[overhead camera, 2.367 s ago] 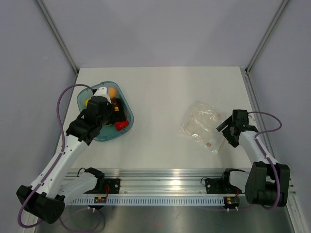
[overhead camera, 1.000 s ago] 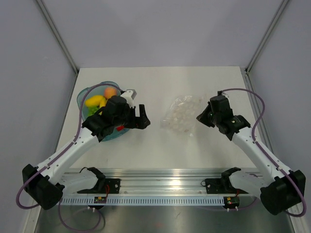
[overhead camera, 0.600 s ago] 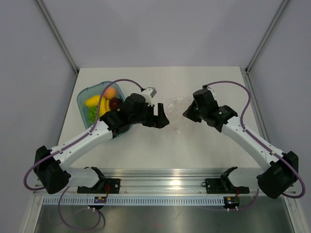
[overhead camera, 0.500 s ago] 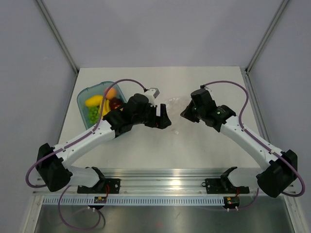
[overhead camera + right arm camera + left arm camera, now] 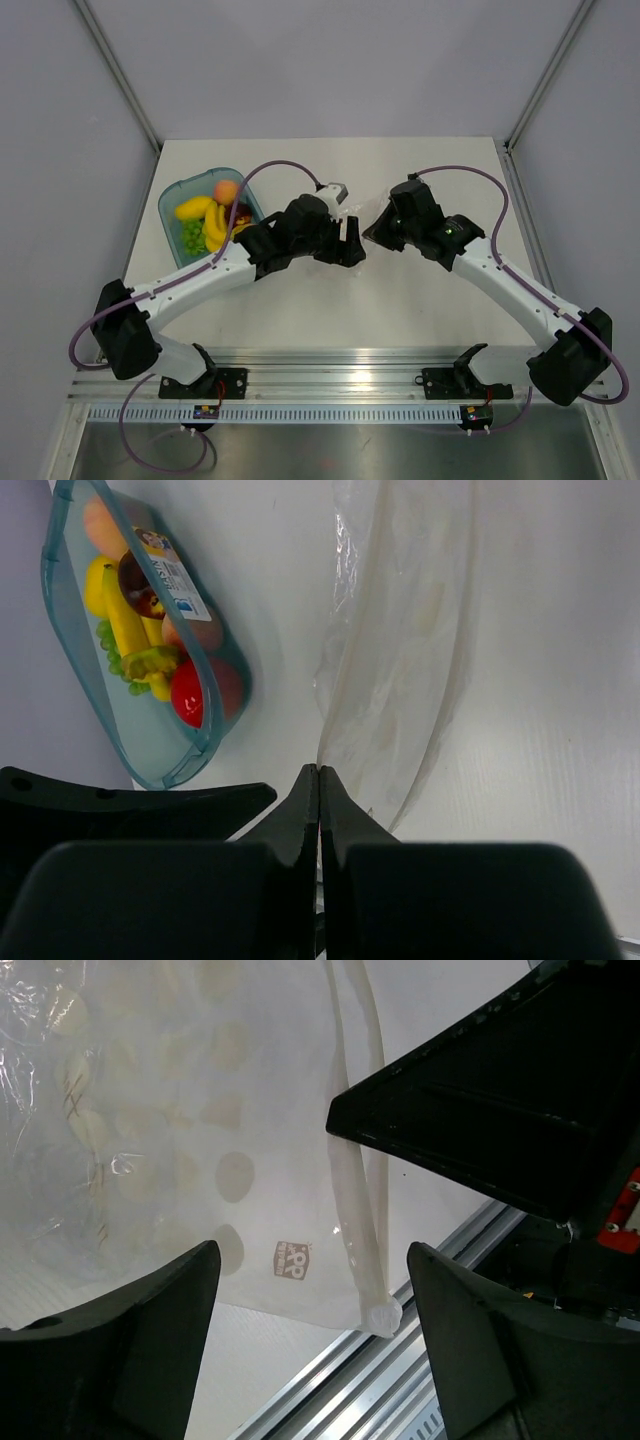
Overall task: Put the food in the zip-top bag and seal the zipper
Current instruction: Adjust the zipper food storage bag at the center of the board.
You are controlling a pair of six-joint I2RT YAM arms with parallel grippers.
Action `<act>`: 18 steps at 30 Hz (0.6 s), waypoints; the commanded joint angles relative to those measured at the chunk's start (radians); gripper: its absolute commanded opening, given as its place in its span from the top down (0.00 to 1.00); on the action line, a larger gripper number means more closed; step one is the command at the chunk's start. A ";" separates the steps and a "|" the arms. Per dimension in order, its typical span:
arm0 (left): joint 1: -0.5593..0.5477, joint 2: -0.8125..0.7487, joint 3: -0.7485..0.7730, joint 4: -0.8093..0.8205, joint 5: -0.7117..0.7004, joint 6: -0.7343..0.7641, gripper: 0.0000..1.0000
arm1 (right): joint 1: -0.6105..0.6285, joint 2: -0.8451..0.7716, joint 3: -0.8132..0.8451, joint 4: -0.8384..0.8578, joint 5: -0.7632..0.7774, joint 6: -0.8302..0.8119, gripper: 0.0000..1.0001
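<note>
- One white table (image 5: 300,165) carries everything, and both arms lean in from the near edge, so their heads meet over its middle
- Your left arm (image 5: 190,285) stretches from the near-left corner across to the centre, and your right arm (image 5: 510,285) mirrors it from the near right; I judge they have converged to work the bag mouth from both sides
- At the far left sits the teal tray (image 5: 170,195), well apart from both grippers, holding all the food, none of it bagged yet
- You will find the zip-top bag (image 5: 180,1130) at the centre of the table, under the two heads; the top camera hardly shows it, but both wrist cameras do
- Your right gripper (image 5: 318,772) has its fingers pressed together and appears to pinch the bag's edge, probably to keep the film from sliding
- Your left gripper (image 5: 310,1260) is spread wide above the bag near its corner, touching nothing that I can see; it looks ready to take the opposite lip
- In the tray you have the banana bunch (image 5: 212,228), the lemon-like piece (image 5: 193,208), the peach (image 5: 226,190), the grapes (image 5: 190,236), the red apple (image 5: 192,695) and the plum (image 5: 138,580)
- Smallest is the zipper (image 5: 362,1210), a pale strip along the bag's edge that runs toward the right gripper's fingers; whether it is parted I cannot tell
</note>
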 commanded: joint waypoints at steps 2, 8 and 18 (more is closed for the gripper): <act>-0.012 0.021 0.044 0.045 -0.055 0.015 0.23 | 0.013 0.004 0.041 0.054 -0.043 0.027 1.00; -0.012 0.046 0.039 0.059 -0.121 0.015 0.41 | 0.015 -0.002 0.016 0.066 -0.055 0.034 1.00; 0.013 0.023 -0.014 0.095 -0.094 -0.025 1.00 | 0.015 -0.036 0.027 -0.013 0.056 -0.028 0.61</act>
